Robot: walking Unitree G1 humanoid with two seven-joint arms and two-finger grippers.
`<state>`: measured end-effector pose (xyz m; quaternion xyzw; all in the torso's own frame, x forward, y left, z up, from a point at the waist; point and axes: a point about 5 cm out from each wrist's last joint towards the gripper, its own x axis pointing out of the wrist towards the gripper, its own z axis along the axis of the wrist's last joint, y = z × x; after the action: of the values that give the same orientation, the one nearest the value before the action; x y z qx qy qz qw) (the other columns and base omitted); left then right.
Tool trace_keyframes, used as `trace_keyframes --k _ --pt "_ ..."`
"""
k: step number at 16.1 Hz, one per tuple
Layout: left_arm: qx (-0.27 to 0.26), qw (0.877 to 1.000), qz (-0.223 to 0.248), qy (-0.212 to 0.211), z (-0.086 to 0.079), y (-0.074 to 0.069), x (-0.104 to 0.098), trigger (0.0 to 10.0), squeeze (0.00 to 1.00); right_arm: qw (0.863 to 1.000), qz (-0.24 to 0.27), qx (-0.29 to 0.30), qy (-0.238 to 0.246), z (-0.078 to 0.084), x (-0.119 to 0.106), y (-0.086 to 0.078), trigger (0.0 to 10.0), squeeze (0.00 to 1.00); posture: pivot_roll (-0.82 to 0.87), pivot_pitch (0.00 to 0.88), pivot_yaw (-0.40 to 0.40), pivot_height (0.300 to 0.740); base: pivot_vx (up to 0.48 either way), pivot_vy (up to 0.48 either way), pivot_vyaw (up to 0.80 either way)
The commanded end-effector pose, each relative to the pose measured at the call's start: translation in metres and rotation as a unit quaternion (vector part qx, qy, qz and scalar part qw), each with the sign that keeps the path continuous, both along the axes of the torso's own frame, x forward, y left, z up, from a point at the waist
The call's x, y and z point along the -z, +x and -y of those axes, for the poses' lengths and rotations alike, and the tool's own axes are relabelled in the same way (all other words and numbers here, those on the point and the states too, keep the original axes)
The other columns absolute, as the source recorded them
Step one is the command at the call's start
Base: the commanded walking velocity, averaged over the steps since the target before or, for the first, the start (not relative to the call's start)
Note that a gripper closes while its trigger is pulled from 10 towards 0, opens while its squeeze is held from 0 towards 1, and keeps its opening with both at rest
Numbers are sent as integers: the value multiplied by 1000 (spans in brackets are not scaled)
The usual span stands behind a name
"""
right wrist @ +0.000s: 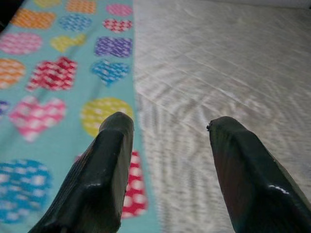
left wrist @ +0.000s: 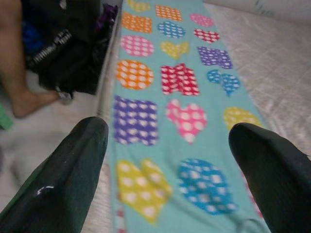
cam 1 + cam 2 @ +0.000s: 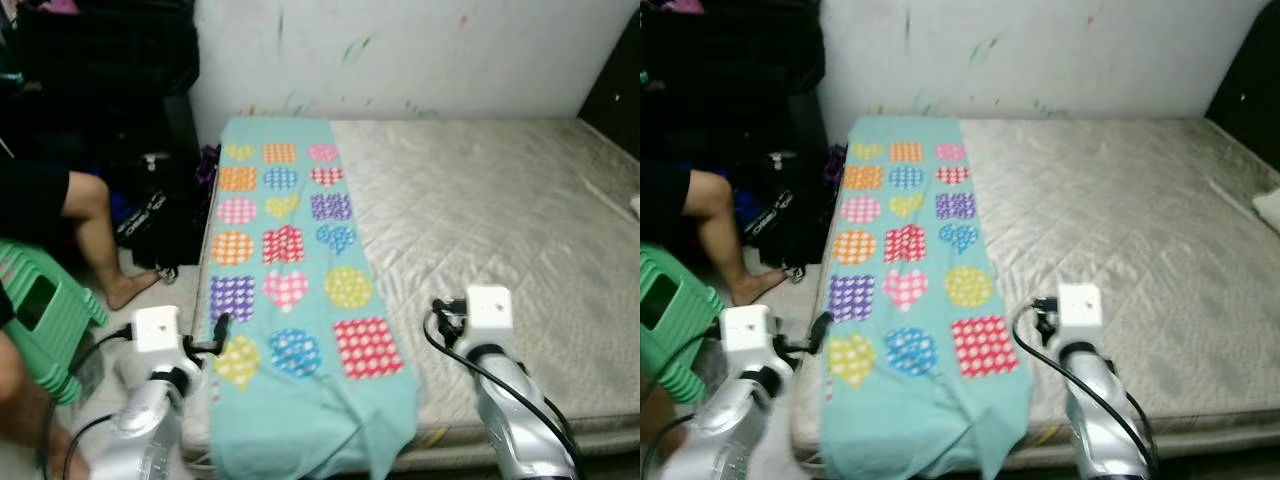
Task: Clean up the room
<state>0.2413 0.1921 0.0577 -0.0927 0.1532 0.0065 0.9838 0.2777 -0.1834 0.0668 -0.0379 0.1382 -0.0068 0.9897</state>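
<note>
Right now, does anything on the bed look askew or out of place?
Yes. The turquoise blanket with polka-dot shapes covers just the left strip of the bare grey quilted mattress, and its near end hangs rumpled over the foot edge.

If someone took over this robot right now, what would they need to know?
Left hand: open, empty, over the near left part of the blanket.
Right hand: open, empty, over the blanket's right edge where it meets the bare mattress.
The blanket lies lengthwise along the mattress's left side, its near end drooping over the edge.
A person's leg and a green stool are on the left.
Done: nothing gripped yet. Left: probably grasp the blanket and tidy it.
</note>
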Motion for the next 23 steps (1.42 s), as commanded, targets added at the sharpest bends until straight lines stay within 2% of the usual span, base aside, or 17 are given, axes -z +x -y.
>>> trace_keyframes --k 1,13,19,23 --pt "7 1000 2 -2 5 2 0 10000 0 1000 0 10 -6 8 -1 -1 10000 0 -122 0 -8 719 0 480 0" --pt "-7 1000 1 12 2 3 0 10000 0 999 19 14 -27 8 -7 5 10000 0 -115 0 -11 719 0 21 0" --pt "-20 999 22 15 0 4 -6 10000 0 999 39 16 9 1 -11 6 10000 0 -112 0 -7 719 0 0 0" --pt "-26 999 25 18 -5 1 -4 10000 0 996 75 48 27 7 -15 4 10000 0 -106 0 -4 719 0 0 0"
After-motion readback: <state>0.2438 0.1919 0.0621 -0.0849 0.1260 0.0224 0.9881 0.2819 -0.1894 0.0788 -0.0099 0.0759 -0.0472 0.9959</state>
